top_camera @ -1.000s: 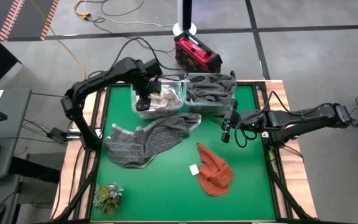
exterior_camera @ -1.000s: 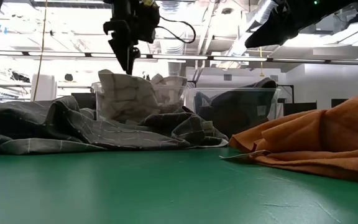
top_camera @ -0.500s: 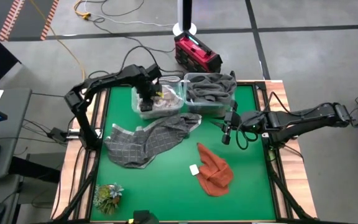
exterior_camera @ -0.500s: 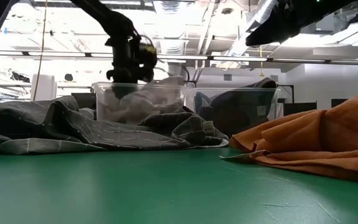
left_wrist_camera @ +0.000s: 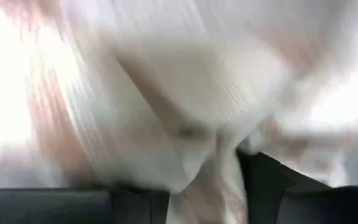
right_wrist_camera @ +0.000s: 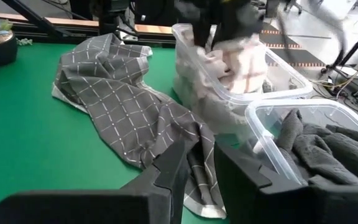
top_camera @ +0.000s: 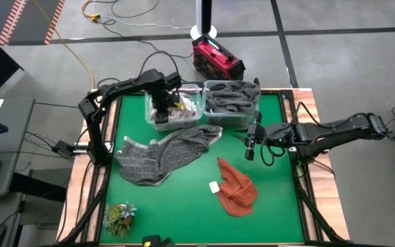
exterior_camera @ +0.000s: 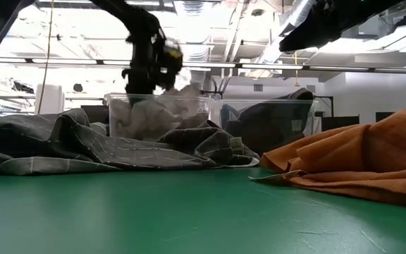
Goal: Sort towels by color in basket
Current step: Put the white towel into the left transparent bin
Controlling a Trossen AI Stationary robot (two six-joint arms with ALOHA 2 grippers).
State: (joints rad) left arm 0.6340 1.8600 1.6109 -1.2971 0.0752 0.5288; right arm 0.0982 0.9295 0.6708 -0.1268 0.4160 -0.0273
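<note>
Two clear bins sit at the far edge of the green table (top_camera: 184,206): the left bin (top_camera: 175,110) holds a pale checked towel (right_wrist_camera: 238,62), the right bin (top_camera: 232,103) holds dark grey towels (top_camera: 230,97). A second ago the left gripper (top_camera: 162,110) hung above the left bin; now it is down inside it, pressed into the pale cloth. Its jaws have been narrowing, but whether they grip the cloth or merely tamp it I cannot tell. Likely this towel is being settled into place. Still unsorted on the table are a grey checked towel (top_camera: 163,154) just near of the bins and a rust orange towel (top_camera: 237,186) nearer and to the right. The right gripper (top_camera: 251,145) hovers right of the grey towel, jaws partly apart and holding nothing, unmoved.
</note>
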